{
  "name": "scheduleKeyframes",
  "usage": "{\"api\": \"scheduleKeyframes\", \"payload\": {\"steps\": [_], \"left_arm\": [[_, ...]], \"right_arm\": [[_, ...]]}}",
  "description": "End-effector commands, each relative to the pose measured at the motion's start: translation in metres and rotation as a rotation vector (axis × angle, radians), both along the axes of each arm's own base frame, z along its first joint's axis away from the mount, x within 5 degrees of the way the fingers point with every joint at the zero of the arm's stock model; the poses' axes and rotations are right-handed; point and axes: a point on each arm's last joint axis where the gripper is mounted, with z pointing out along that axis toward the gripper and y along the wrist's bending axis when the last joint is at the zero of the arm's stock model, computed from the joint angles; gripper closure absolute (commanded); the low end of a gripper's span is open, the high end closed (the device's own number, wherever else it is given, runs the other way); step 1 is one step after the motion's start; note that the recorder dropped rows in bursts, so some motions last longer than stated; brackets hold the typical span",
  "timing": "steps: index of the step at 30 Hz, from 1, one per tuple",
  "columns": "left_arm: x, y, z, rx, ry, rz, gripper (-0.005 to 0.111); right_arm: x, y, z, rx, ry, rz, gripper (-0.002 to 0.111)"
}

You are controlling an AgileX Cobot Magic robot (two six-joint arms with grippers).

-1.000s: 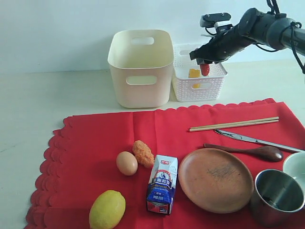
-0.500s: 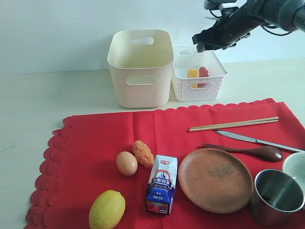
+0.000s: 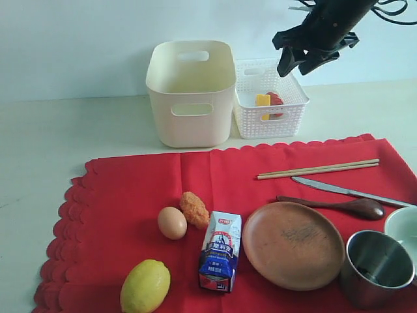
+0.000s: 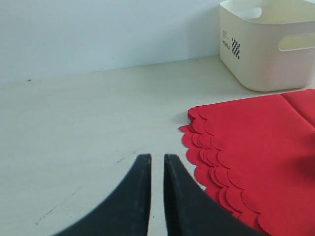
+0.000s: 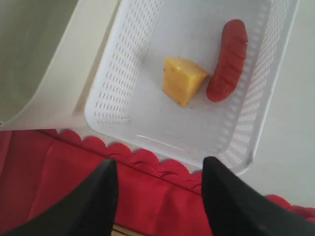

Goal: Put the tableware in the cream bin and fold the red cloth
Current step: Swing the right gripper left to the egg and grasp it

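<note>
The red cloth [image 3: 130, 189] lay unfolded across the lower frame, with the tableware, wooden plate [image 3: 293, 244] included, on its right half. The cream bin [image 3: 190, 91], upper centre, showed nothing inside.

The sausage [image 3: 276, 99] carried a second earlier now lay in the white lattice basket [image 3: 270, 122], and the right gripper [image 3: 295, 67] had risen, released and empty. The tableware step seemed not yet begun.

The exterior and right wrist views showed sausage against cheese [image 5: 183, 79]. Only the left wrist view showed the left gripper [image 4: 156, 164], pinched nearly closed above bare desk [image 4: 74, 123].

Staged test bench (lab-like): pale tabletop [image 3: 65, 143], blank white wall [image 3: 65, 45].
</note>
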Motion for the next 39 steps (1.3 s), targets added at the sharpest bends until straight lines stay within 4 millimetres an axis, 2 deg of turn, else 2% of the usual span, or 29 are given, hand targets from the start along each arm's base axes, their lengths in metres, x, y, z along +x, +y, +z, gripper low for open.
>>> {"api": "scheduleKeyframes", "payload": {"steps": [1, 11, 20, 31, 35, 39], "left_arm": [[0.000, 0.000, 0.001, 0.007, -0.012, -0.006, 0.095], [0.000, 0.000, 0.001, 0.007, -0.012, -0.006, 0.095], [0.000, 0.000, 0.001, 0.007, -0.012, -0.006, 0.095], [0.000, 0.000, 0.001, 0.007, -0.012, -0.006, 0.095], [0.000, 0.000, 0.001, 0.007, -0.012, -0.006, 0.095], [0.000, 0.000, 0.001, 0.007, -0.012, -0.006, 0.095]], "right_arm": [[-0.006, 0.012, 0.013, -0.014, -0.017, 0.018, 0.059], [-0.027, 0.082, 0.018, -0.080, -0.046, 0.178, 0.059], [-0.052, 0.127, 0.039, -0.067, -0.092, 0.282, 0.059], [-0.089, 0.189, 0.043, -0.060, -0.105, 0.431, 0.059], [-0.107, 0.201, 0.033, -0.104, -0.075, 0.499, 0.059], [-0.122, 0.197, 0.020, -0.152, -0.010, 0.517, 0.059]]}}
